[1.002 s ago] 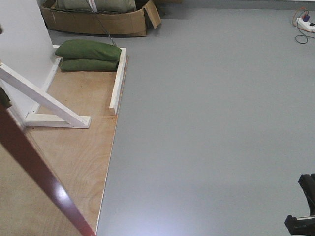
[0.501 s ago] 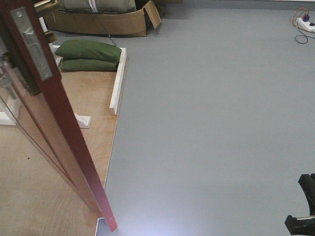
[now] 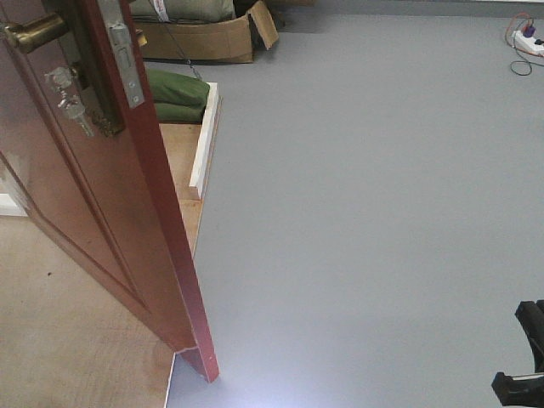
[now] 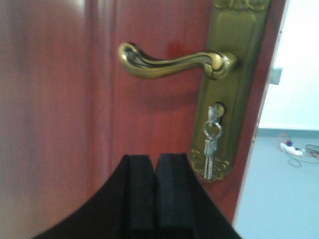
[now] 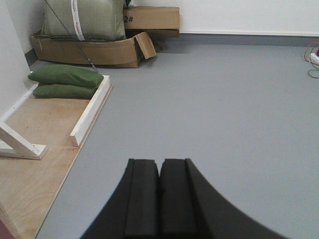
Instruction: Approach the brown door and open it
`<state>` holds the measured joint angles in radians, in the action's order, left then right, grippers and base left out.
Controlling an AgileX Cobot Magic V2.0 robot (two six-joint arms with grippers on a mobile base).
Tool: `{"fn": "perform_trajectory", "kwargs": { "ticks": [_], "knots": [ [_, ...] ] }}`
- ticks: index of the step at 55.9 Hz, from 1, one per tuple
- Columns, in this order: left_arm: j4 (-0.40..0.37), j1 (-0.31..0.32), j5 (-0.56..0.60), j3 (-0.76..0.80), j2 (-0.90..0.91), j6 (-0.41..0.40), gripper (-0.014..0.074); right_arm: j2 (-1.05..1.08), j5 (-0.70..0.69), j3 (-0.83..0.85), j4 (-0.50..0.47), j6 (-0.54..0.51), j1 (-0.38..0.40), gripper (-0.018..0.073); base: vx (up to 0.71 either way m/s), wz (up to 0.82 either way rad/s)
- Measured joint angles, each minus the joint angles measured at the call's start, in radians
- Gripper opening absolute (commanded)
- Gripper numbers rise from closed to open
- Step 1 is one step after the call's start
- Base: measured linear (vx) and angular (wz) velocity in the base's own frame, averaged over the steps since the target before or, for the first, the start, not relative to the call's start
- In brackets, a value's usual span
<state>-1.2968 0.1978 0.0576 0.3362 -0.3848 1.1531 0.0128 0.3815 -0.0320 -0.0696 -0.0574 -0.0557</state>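
Left wrist view: left gripper (image 4: 155, 162) closed, facing lever (image 4: 169, 62) on brown door (image 4: 75, 99); right gripper (image 5: 159, 164) closed, facing open floor.

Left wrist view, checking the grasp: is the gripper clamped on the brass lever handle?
No, the left gripper is shut on nothing, below the brass lever handle.

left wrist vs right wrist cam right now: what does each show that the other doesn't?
Left wrist only: the brown door face up close, its brass lever handle and keys hanging in the lock; the left gripper sits below the handle, apart from it. Right wrist only: the right gripper, green sandbags, cardboard box, white brace on the plywood base. Both: shut black fingers in the foreground, grey floor, a cable at the right edge.
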Motion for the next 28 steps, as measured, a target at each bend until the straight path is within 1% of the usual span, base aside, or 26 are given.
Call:
{"fn": "perform_trajectory", "kwargs": {
  "ticks": [6, 12, 20, 28],
  "knots": [
    [0.058, 0.0, 0.001, 0.039, 0.004, 0.009, -0.0003, 0.0, 0.0, 0.0, 0.0, 0.0, 0.0, 0.0, 0.0, 0.0],
    [0.092, 0.001, 0.01, 0.099, 0.004, 0.012, -0.0003, 0.0, 0.0, 0.0, 0.0, 0.0, 0.0, 0.0, 0.0, 0.0],
    [0.099, 0.001, 0.067, 0.163, 0.005, 0.011, -0.0003, 0.0, 0.0, 0.0, 0.0, 0.0, 0.0, 0.0, 0.0, 0.0],
    [0.103, 0.001, 0.089, 0.204, -0.01, 0.01, -0.0003, 0.0, 0.0, 0.0, 0.0, 0.0, 0.0, 0.0, 0.0, 0.0]
  ]
}}
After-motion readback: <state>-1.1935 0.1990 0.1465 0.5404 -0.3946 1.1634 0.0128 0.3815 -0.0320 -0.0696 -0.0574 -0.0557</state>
